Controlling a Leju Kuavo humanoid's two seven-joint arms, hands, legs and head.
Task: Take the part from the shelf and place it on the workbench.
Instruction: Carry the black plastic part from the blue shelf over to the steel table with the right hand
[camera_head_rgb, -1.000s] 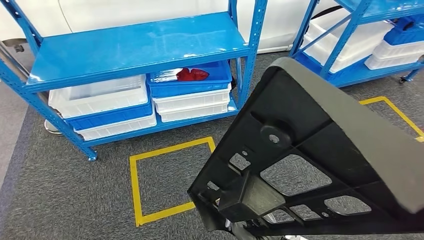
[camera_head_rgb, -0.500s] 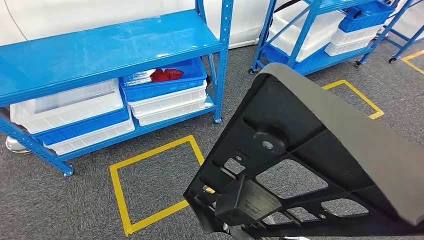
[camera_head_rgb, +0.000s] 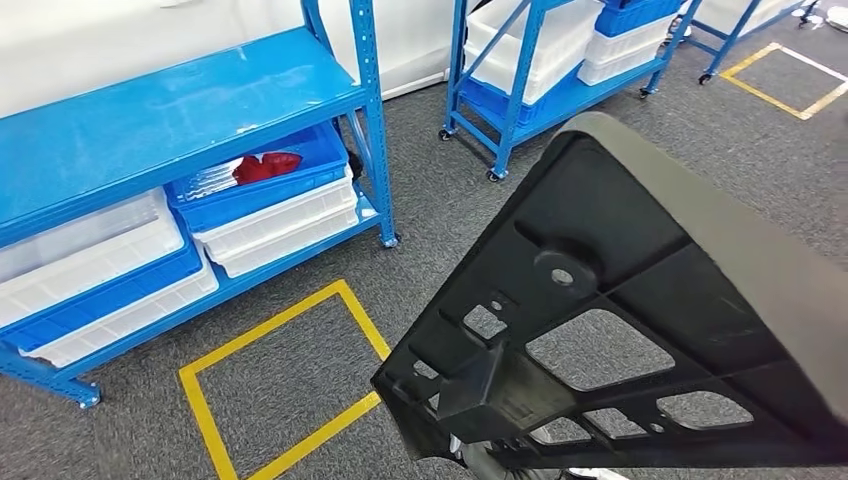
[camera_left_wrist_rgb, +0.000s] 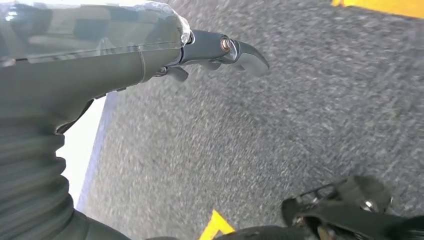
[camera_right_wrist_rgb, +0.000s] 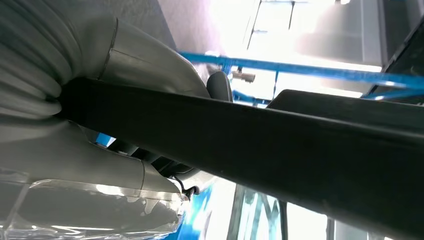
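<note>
Two views show the part (camera_head_rgb: 640, 330), a large black ribbed panel with cut-out windows and a grey padded edge, held up in the air over the grey carpet (camera_head_rgb: 130, 440). The right robot hand (camera_right_wrist_rgb: 100, 150) grasps it: in the right wrist view the panel's dark edge (camera_right_wrist_rgb: 280, 150) runs straight through the hand, thumb on one side and fingers on the other. The left robot hand (camera_left_wrist_rgb: 150, 55) hangs above the carpet holding nothing, its dark fingers (camera_left_wrist_rgb: 240, 50) stretched out. Behind the panel stands a blue shelf (camera_head_rgb: 180, 120) stacked with white and blue bins, and a yellow tape square (camera_head_rgb: 280, 380) marks the floor
</note>
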